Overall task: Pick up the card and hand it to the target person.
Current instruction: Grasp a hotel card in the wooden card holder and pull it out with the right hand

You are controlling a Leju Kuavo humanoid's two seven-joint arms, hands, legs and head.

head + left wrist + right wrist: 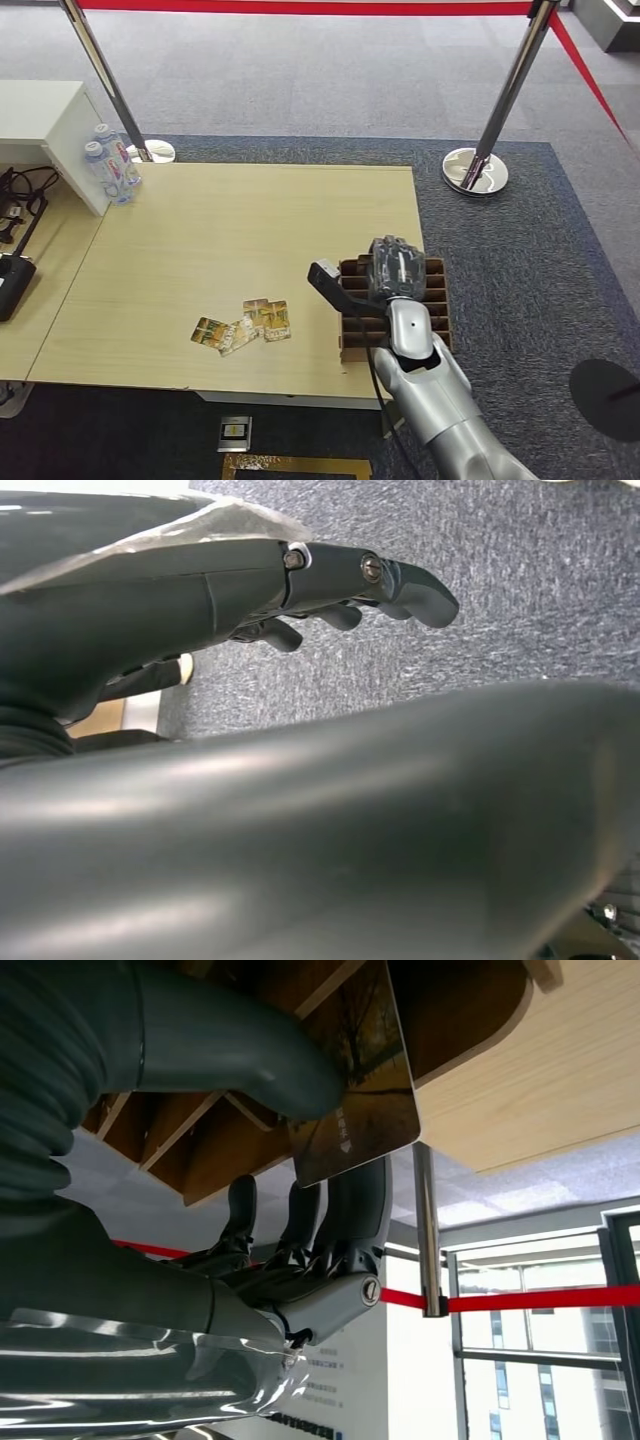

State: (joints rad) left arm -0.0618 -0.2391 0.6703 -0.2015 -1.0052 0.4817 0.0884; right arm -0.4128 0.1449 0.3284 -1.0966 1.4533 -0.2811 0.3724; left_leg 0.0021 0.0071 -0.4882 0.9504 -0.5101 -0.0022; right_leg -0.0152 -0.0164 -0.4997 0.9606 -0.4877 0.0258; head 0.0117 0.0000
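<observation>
brown slotted card rack (434, 290) sits at the worktop's (226, 230) 4 o'clock corner. right hand (396, 268) has thumb and fingers (355, 1210) pinching a card (362, 1100) right over it, so pickup looks underway; next it needs lifting clear. left hand (355, 585) hangs empty, fingers apart.
</observation>
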